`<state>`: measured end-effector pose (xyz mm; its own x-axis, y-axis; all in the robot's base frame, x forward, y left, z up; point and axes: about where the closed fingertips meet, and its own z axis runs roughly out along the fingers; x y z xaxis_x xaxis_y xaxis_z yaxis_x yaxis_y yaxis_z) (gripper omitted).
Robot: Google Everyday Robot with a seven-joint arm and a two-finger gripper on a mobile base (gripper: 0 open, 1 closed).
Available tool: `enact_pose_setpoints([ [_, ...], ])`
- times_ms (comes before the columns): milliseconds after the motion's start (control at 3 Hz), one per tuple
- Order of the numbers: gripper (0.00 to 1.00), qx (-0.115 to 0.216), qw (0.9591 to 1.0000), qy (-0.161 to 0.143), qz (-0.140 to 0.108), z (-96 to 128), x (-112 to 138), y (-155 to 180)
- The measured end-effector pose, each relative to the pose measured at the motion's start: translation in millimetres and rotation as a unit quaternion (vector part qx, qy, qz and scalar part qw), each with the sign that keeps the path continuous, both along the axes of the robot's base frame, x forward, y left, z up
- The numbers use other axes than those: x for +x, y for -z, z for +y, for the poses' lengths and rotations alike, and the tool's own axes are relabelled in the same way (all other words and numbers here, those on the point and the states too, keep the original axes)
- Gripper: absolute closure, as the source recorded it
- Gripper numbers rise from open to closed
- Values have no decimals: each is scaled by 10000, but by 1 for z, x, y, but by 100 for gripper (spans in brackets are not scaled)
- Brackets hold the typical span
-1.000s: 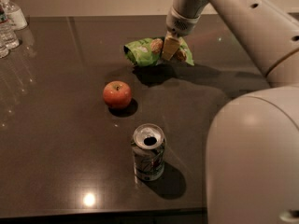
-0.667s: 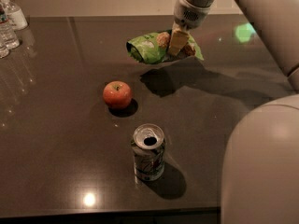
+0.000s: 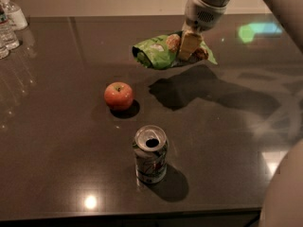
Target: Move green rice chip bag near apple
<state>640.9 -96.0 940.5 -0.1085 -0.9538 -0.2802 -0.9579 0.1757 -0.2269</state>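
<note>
The green rice chip bag (image 3: pixel 158 52) hangs in the air above the dark table (image 3: pixel 57 141), held well above its shadow on the table below it. My gripper (image 3: pixel 190 46) comes down from the upper right and is shut on the bag's right part. The apple (image 3: pixel 118 95), red-orange with a short stem, sits on the table to the lower left of the bag, clearly apart from it.
An open green-and-white soda can (image 3: pixel 151 153) stands upright in front of the apple. Clear water bottles (image 3: pixel 10 22) stand at the table's far left edge. My robot body (image 3: pixel 284 193) fills the lower right corner.
My gripper has lifted the bag off the table and carried it up and to the right. The apple and the can have not moved.
</note>
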Motion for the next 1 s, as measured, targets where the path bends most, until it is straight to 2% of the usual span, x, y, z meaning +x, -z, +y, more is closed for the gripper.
enact_pose_setpoints([
  [667, 100, -102, 9997, -201, -30, 2, -33, 32],
  [1000, 82, -175, 9996, -211, -46, 6, -35, 47],
])
